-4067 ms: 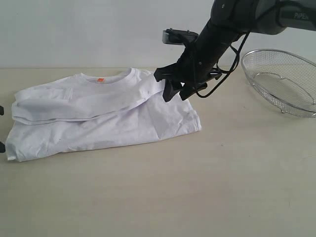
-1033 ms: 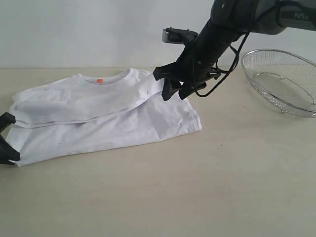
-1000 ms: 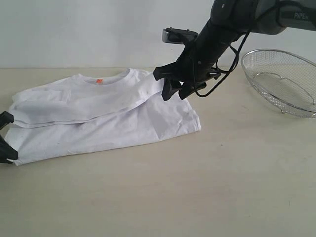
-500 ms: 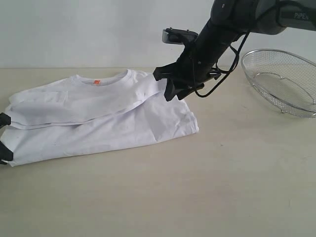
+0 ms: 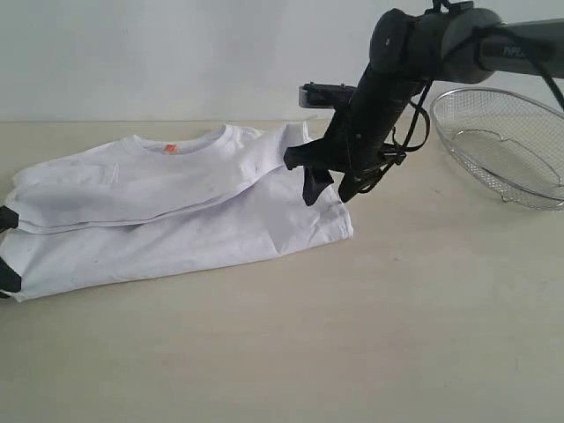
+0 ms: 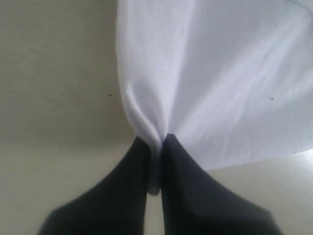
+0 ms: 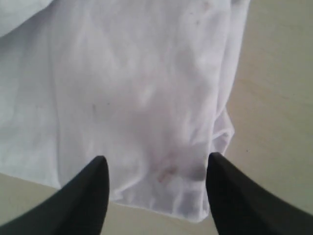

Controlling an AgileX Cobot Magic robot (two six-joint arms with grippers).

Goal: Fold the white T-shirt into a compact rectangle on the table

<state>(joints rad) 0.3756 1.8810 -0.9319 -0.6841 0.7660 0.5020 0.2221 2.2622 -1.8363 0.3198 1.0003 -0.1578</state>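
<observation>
At far left, the left gripper (image 6: pixel 155 142) is pinched tight on an edge of the white T-shirt (image 5: pixel 176 211), lying partly folded on the worktop (image 5: pixel 352 335). The right gripper (image 5: pixel 328 189) stands half open over its right end, holding nothing.

Hardly any legible text

A short strip of pale lettering (image 5: pixel 514 51) runs along the dark right arm (image 5: pixel 458 35) at about two o'clock in the exterior view, but it is too small and blurred to spell out. The orange tag (image 5: pixel 170 149) in the collar of the shirt (image 5: pixel 176 220), at about ten o'clock, shows no readable print. In the right wrist view, faint reddish marks (image 7: pixel 165 172) show through the cloth near its edge and form no letters that can be made out.
</observation>
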